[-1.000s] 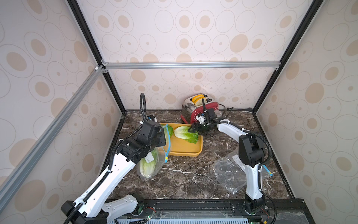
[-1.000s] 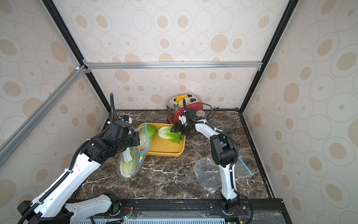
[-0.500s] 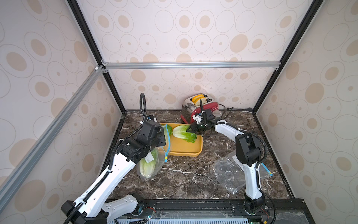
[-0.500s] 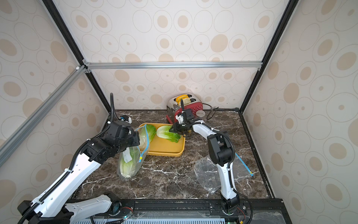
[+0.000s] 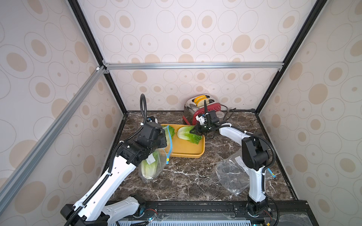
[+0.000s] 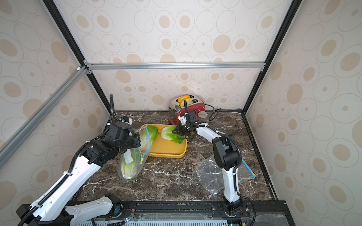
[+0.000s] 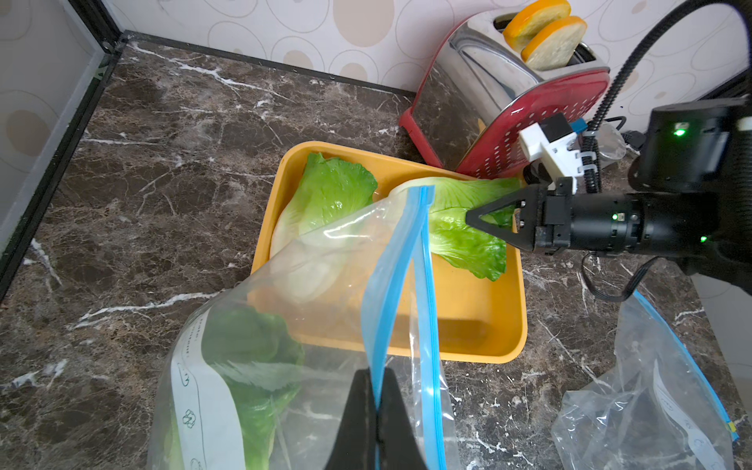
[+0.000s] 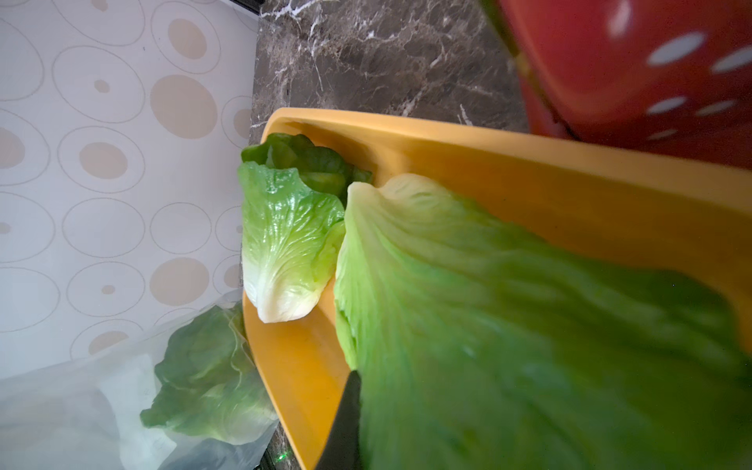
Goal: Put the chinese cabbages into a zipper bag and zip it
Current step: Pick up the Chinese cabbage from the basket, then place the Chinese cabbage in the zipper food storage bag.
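Yellow tray [image 5: 183, 149] carries two of the three cabbages; the first cabbage [image 5: 187, 135] lies with its long axis across the tray, white base toward the left arm, leaf tips at the right rim, where the right gripper [image 5: 194, 130] is clenched on the leaves; the second cabbage [image 7: 325, 199] lies front to back, green tip toward the rear wall, base behind the bag [image 7: 325, 280]. The third cabbage [image 6: 128, 166] sits inside that bag, paler end low; the left gripper [image 7: 376, 386] pinches the blue zip strip, mouth gaping. A toaster [image 7: 484, 69] crowds the rear; bare table [image 5: 186, 176] lies in front; a spare bag [image 5: 230, 176] lies beside the right arm's base; two bags in all.
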You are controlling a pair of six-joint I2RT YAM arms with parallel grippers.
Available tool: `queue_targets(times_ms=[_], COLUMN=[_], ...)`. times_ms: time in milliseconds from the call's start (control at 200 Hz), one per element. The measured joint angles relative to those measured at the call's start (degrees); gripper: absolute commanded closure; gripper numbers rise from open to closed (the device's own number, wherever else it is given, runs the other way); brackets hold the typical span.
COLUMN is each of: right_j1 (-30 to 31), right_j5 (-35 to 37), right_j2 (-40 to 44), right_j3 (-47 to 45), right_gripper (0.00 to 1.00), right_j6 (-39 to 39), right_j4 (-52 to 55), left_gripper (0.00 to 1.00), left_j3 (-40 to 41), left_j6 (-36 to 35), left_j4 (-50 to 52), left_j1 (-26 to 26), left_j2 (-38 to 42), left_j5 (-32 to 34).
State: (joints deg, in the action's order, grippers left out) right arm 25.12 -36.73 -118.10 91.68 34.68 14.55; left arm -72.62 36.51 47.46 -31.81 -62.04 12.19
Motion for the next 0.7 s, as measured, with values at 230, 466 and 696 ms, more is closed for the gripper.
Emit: queue_targets(times_ms=[230,466,696], right_j1=[0.0,-0.4,-0.7], right_j5=[-0.4,0.1,1.1], right_j2=[8.9,21.4,32.7], right_j3=[-1.6,-4.7,-6.0], right_gripper=[0.95,0.94,0.94], right_j6=[0.3,-2.4,-7.4], right_j4=[1.6,8.2,19.4], left_gripper=[1.00,1.00,1.00], left_j3=[-1.0,-2.9,-3.0], left_j6=[-1.4,-3.0,-3.0], left_j4=[2.9,5.0,4.4], left_j1=[0.0,0.0,-0.4], left_j2=[1.1,1.6,0.2], left_j5=[0.0,-2.8,-8.5])
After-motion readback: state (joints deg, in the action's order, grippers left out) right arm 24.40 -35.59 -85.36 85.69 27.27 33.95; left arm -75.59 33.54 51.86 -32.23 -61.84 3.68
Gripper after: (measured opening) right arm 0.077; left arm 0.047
